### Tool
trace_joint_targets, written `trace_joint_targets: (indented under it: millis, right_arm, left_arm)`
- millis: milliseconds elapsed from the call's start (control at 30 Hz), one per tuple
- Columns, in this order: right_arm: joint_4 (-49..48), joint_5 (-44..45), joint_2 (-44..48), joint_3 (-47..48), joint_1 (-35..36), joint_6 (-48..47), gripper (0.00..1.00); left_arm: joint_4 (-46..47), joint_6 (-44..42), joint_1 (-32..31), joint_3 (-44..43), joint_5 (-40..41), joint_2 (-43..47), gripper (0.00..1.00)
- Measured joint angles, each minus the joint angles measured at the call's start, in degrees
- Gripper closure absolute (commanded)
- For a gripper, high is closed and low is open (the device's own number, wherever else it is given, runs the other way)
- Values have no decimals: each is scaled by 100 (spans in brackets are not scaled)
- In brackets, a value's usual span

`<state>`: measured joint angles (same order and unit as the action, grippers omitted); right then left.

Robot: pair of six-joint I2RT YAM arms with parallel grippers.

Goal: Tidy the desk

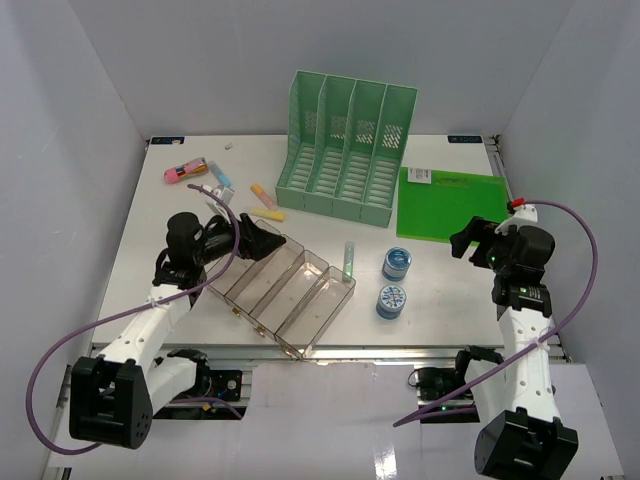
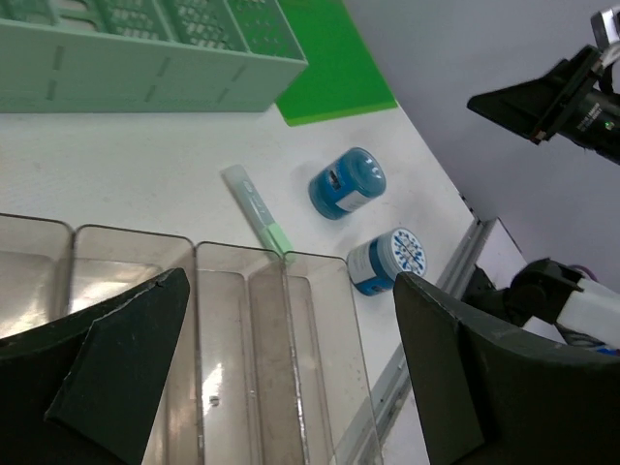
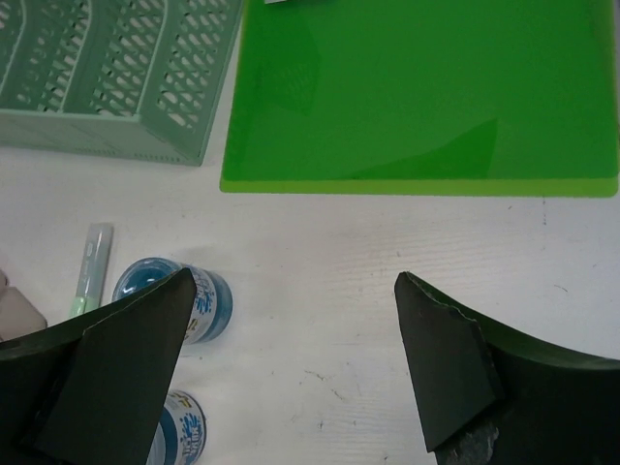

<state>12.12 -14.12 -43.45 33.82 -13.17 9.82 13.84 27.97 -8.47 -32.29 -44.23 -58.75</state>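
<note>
The desk (image 1: 440, 300), a white tabletop enclosed by grey-white walls, extends from the arm bases to the back wall. The left gripper (image 1: 268, 240) hangs over the clear compartmented tray (image 1: 285, 290), jaws spread wide and empty. The right gripper (image 1: 466, 240), likewise spread and empty, hangs above bare desk beside the green folder (image 1: 450, 205), right of a blue round container (image 1: 397, 263).
</note>
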Motion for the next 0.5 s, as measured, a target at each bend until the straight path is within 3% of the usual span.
trace_joint_targets:
  millis: [267,500]
  right_arm:
    - [-237,-1557,490,-306,0,-1143,10]
    - [33,-2707,261,-382,4,-2314,10]
  left_arm:
    - [-136,364,-1589,-181,600,-368,2]
    - [-874,744,-3345,-1630,2053,-1358,2]
